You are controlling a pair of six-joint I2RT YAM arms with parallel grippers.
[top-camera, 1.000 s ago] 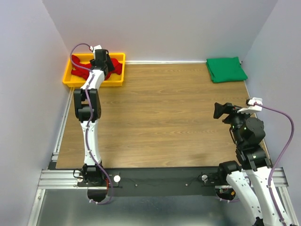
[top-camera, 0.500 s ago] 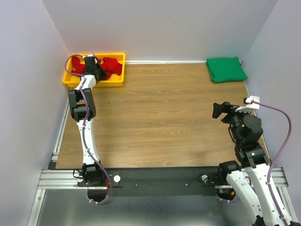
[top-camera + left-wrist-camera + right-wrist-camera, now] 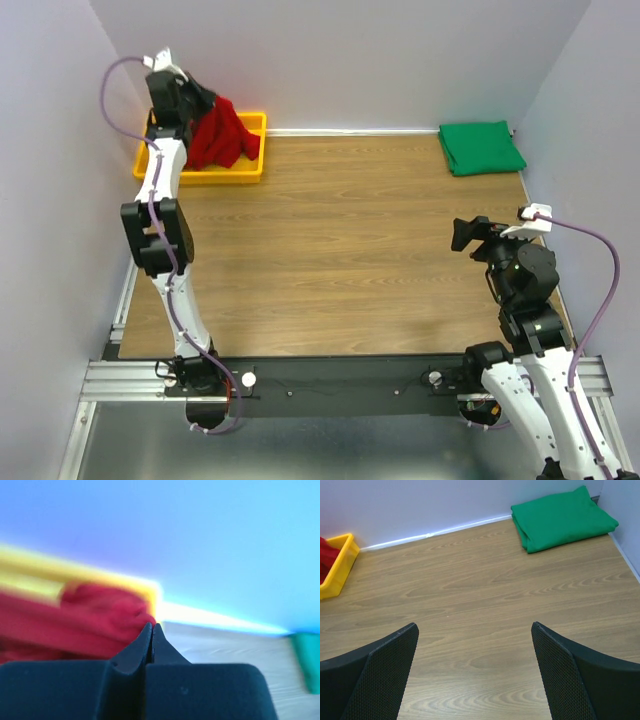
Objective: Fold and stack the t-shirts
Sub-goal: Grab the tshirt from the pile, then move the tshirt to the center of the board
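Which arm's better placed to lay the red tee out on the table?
Left. Its tool is shut on the red tee, which hangs over the tray. The right tool is open, empty, and across the table from it.

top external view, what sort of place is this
Probably a robot lab test cell: two arms bolted to a metal rail, a wood-top table boxed in by plain walls, a yellow tray.

The tabletop (image 3: 340, 250) is smooth wood-grain laminate with a dull sheen. The red t-shirt (image 3: 222, 135) and green t-shirt (image 3: 482, 147) are soft matt cloth, the red one creased. The yellow tray (image 3: 245, 173) is smooth plastic.
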